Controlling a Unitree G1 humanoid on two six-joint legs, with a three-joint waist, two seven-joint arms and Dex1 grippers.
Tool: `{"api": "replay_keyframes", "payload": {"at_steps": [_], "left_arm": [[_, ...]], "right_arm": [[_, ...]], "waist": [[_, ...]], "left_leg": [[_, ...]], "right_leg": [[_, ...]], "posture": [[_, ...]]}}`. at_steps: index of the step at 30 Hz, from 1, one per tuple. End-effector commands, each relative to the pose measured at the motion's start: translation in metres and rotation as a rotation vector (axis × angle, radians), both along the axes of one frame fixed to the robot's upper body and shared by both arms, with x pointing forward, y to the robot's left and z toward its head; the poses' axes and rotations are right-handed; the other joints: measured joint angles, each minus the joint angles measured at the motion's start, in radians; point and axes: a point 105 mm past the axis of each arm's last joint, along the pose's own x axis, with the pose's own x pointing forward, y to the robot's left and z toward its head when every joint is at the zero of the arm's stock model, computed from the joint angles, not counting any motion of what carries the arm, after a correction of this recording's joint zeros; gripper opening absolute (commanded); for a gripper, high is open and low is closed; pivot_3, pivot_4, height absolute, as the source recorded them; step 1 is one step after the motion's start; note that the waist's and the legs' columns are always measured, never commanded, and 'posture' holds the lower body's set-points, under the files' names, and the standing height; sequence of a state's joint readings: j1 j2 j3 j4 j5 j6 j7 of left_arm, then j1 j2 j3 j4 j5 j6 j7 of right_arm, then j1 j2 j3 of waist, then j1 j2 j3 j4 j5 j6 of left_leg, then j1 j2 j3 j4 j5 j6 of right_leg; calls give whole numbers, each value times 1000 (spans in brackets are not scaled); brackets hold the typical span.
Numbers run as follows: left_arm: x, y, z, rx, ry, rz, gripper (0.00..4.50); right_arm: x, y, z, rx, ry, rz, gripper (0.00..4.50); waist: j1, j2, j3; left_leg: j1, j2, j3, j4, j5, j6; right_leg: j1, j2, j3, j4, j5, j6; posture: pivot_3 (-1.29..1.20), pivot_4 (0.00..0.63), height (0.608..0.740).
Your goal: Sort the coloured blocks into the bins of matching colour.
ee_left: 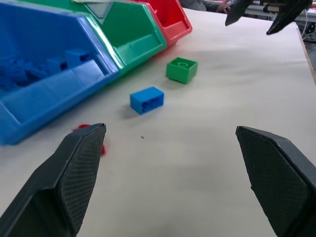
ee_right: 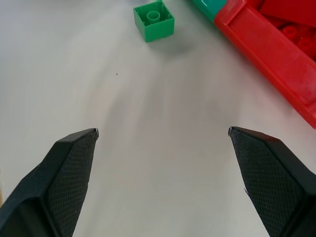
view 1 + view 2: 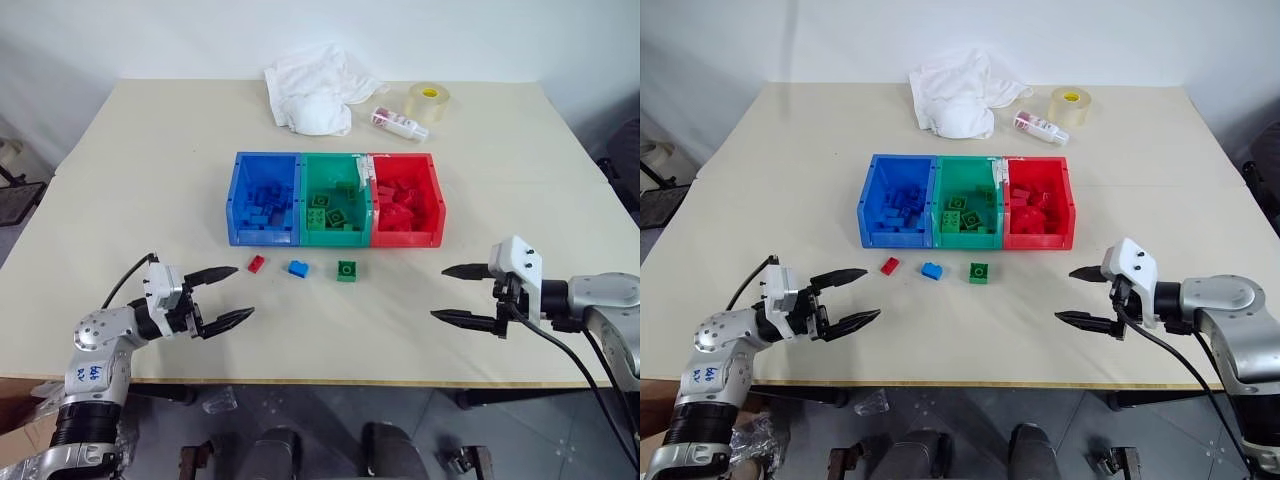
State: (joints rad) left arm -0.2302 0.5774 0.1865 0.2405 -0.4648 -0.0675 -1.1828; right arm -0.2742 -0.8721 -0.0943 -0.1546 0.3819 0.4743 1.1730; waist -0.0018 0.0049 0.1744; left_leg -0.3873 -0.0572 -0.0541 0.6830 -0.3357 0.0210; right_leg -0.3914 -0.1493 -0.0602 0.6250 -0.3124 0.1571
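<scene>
Three joined bins stand mid-table: blue bin [image 3: 264,198], green bin [image 3: 334,200], red bin [image 3: 406,200], each with bricks of its own colour inside. In front of them lie a red block [image 3: 256,264], a blue block [image 3: 298,268] and a square green block [image 3: 347,270]. My left gripper [image 3: 225,296] is open and empty, left of the loose blocks near the front edge. On the right side my right gripper [image 3: 452,294] hovers open and empty, pointing toward the blocks. The green block [image 2: 153,19] lies ahead of it in the right wrist view.
At the back of the table [image 3: 150,180] lie a crumpled white cloth [image 3: 312,88], a small pink-labelled bottle [image 3: 399,122] and a clear tape roll [image 3: 428,100]. The table's front edge runs just below both grippers.
</scene>
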Motion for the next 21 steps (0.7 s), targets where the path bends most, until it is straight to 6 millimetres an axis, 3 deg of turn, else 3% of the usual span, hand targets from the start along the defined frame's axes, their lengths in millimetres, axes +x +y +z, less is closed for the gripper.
{"api": "replay_keyframes", "payload": {"at_steps": [1, 12, 21], "left_arm": [[0, 1, 6, 10, -29, -3, 4500], [-9, 4, 7, 3, -42, 36, 4500], [-20, 3, 4, -1, -42, 62, 4500]], "right_arm": [[6, 27, 2, 31, -26, 65, 4424], [45, 94, -22, 64, -46, 149, 4424], [66, 119, -26, 88, -79, 160, 4424]], "waist": [[-4, 0, 0], [-3, 0, 0], [-8, 0, 0]], "left_leg": [[0, 0, 0, 0, 0, 0], [0, 0, -1, 0, 0, 0], [0, 0, -1, 0, 0, 0]], "right_leg": [[0, 0, 0, 0, 0, 0], [-1, 0, 0, 1, 0, 0], [-1, 0, -1, 1, 0, 0]], "posture": [[0, 150, 740], [0, 150, 740], [0, 150, 740]]}}
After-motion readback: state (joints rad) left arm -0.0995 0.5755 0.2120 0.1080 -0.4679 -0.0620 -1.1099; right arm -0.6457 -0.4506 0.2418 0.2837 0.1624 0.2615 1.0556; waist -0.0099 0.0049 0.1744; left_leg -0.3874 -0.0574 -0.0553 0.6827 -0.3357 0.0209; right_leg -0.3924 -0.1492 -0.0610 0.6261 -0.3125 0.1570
